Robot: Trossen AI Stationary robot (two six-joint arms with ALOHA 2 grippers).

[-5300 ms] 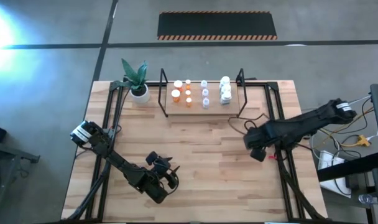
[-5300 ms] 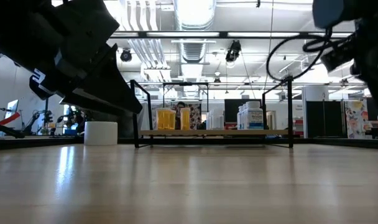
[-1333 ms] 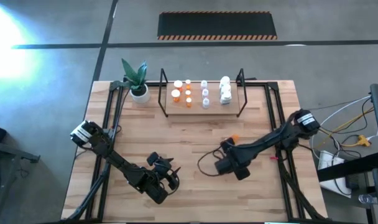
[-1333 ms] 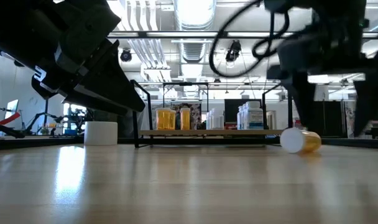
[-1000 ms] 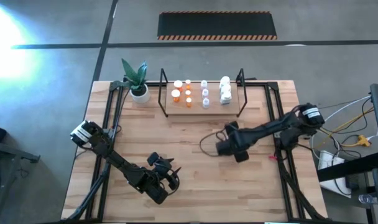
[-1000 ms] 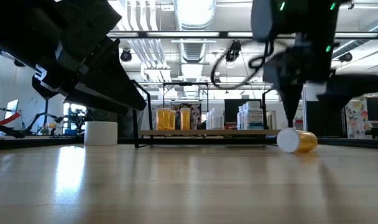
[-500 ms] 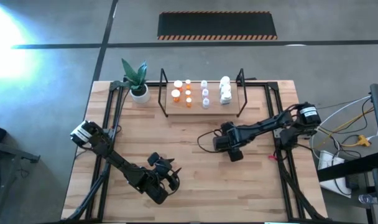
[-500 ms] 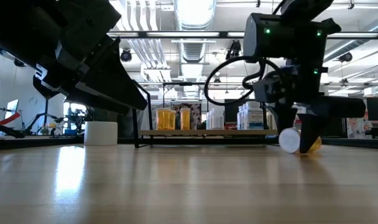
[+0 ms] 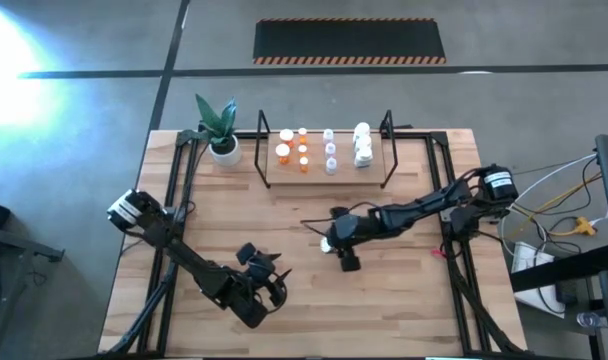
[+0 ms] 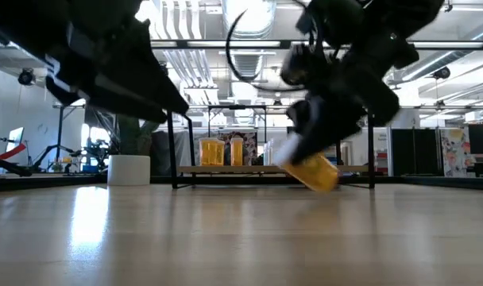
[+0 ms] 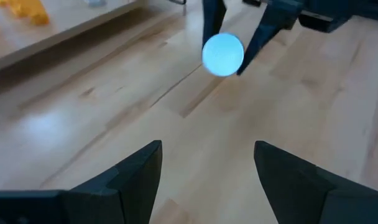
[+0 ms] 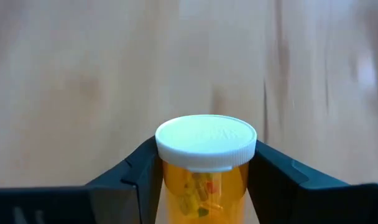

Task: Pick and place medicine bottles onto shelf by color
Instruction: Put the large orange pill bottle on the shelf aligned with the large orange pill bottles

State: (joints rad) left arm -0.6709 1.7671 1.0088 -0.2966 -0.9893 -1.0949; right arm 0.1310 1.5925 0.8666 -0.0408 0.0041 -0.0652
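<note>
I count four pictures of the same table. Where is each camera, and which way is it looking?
High view: overhead, straight down on table, shelf, both arms.
Low view: at tabletop height, level toward the shelf; right pincer carries an orange bottle.
Left wrist view: past the left pincer, open, toward the bottle's white cap.
Right wrist view: its fingers flank the bottle.
All four views share the bottle.

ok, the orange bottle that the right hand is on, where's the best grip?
Grip the orange bottle on its body just under the white cap, fingers on opposite sides of the round wall, coming in from the side. The right hand sits that way now. The wider cap likely acts as a lip against slipping.
</note>
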